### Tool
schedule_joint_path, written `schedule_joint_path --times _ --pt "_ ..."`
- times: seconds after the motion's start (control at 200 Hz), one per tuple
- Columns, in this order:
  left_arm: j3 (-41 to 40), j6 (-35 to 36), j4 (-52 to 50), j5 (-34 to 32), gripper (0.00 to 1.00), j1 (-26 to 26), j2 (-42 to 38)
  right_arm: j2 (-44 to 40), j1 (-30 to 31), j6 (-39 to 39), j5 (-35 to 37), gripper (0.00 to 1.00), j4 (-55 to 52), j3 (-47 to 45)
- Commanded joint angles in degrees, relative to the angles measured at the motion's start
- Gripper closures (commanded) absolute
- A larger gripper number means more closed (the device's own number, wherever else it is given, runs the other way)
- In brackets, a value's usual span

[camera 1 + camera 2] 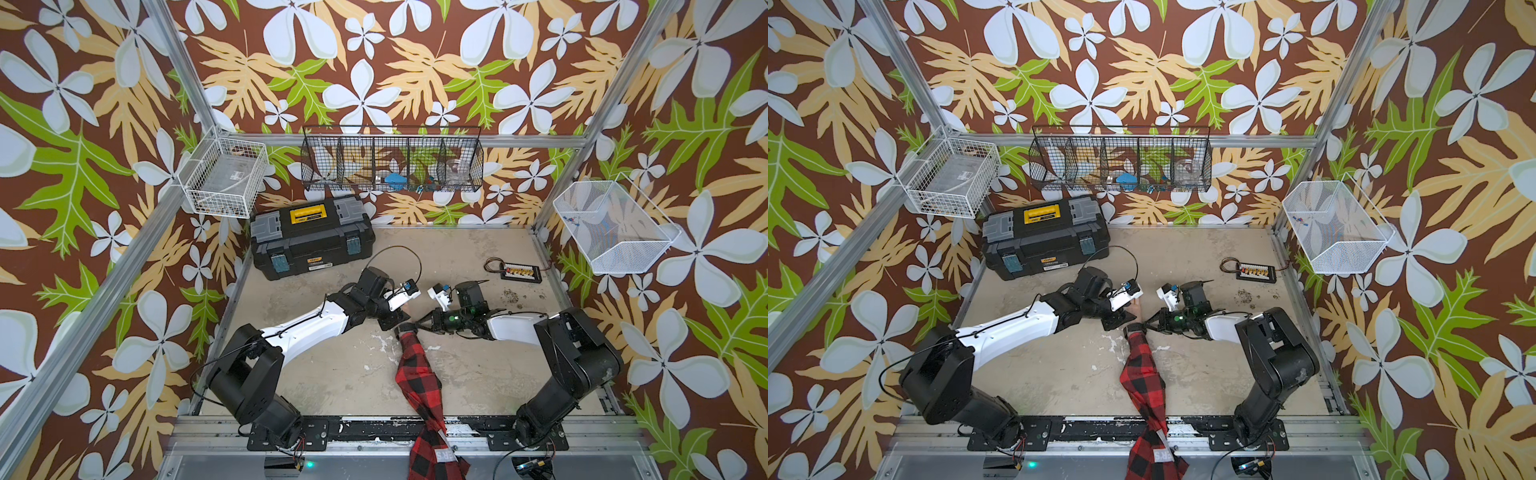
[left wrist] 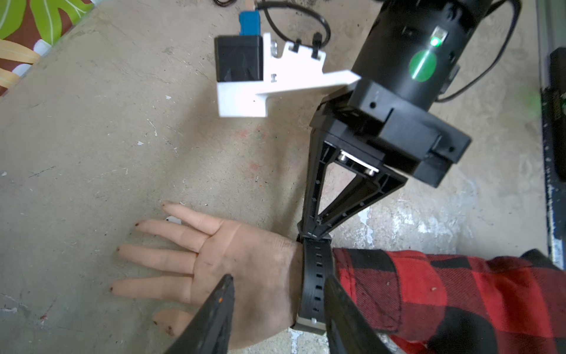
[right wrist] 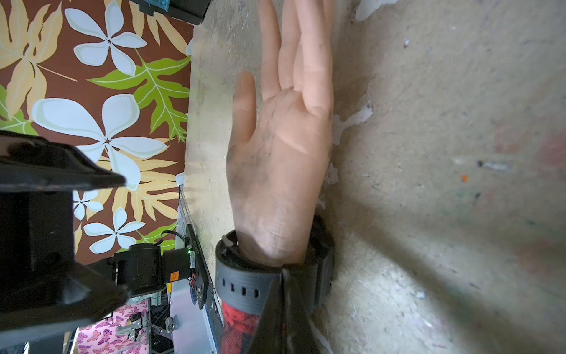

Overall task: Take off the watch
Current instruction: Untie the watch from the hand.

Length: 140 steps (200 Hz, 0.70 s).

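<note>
Floral-patterned walls enclose a scuffed grey bench (image 1: 332, 374). A dummy hand (image 2: 245, 269) in a red-and-black plaid sleeve (image 1: 417, 382) enters from 6 o'clock and lies palm up, with its fingers pointing to 12 o'clock.

**Position of the task item.** The watch (image 2: 317, 275) sits near the bench centre in both top views. It is strapped round the dummy wrist between the palm and the cuff. The right wrist view shows the case (image 3: 321, 260) on the underside of the wrist, against the bench.

**Jaw state.**
- Right jaws: reaching in from 3 o'clock and closed tip to tip, with the tips pressed on the strap edge. Whether any strap material is pinched between them cannot be told.
- Left jaws: reaching in from 9 o'clock, about half open and holding nothing. They hang over the wrist, with one finger above the palm and one above the edge of the cuff.

**Progress.** This is judged an early stage. The strap is fastened and its silver buckle (image 2: 311, 323) looks closed. Unthreading the strap, releasing the buckle and lifting the watch clear are all left to do.

**Markings.**
- Toolbox (image 1: 311, 237), at 11 o'clock: yellow lid plate and front label, both illegible.
- Sleeve patch (image 1: 442, 455): white letters, only partly readable.
</note>
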Motion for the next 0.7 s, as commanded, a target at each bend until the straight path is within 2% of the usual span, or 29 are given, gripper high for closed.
schedule_joint_path --times 0.0,0.27,0.525,0.696 --pt "0.95 4.15 -2.41 0.25 0.5 -0.47 1.24 0.28 0.19 -0.11 0.34 0.93 -0.61 0.09" --pt "2.25 4.45 -2.23 -1.12 0.5 -1.8 5.78 0.11 0.19 0.02 0.34 0.93 -0.45 -0.03" --pt "3.01 4.69 -2.32 0.27 0.5 -1.99 7.8 0.28 0.26 0.47 0.3 0.93 0.14 -0.13" --pt "2.81 5.85 -2.67 2.8 0.45 -1.99 7.3 0.63 0.3 0.47 0.16 0.94 0.25 -0.22"
